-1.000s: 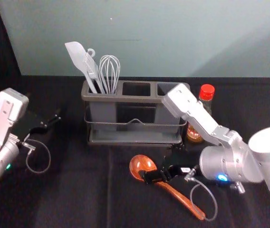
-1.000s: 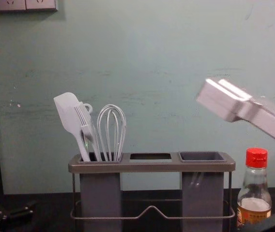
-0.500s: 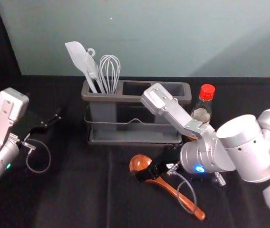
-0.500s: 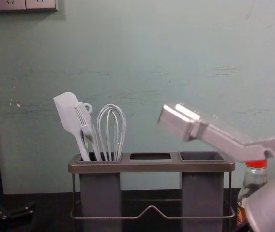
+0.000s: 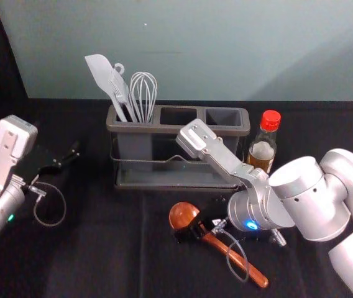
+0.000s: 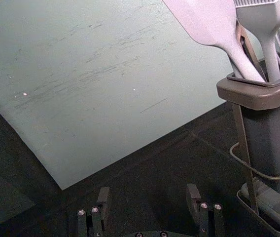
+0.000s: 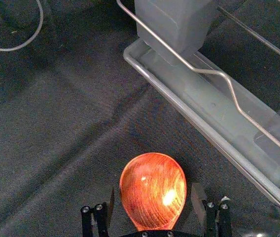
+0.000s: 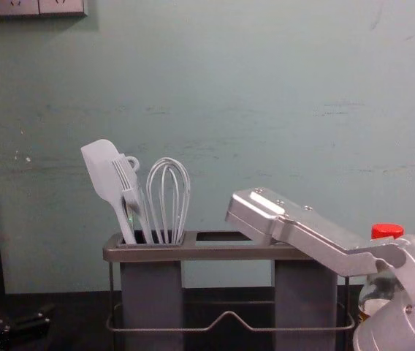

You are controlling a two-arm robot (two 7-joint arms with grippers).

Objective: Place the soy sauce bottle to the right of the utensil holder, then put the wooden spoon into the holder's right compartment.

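- Reddish-brown wood: the wooden spoon (image 5: 219, 244) lies on the black-covered desk (image 5: 102, 261), in front of the utensil holder (image 5: 176, 129).
- The right claw (image 5: 181, 234) is down at the spoon's bowl, wide, one finger either side.
- Over left of the holder, the left claw (image 5: 71, 155) is spread wide too.
- Soy sauce bottle (image 5: 263, 151): upright, just right of the holder.
- Spatula (image 5: 102, 73) and whisk (image 5: 143, 93) stand in the holder's left compartment.

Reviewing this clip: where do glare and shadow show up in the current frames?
Right wrist view: a bright glare spot on the bowl of the wooden spoon, between the fingers of the right gripper; chest view: a white highlight on the right arm's silver casing; head view: a soft shadow slants across the wall at right.
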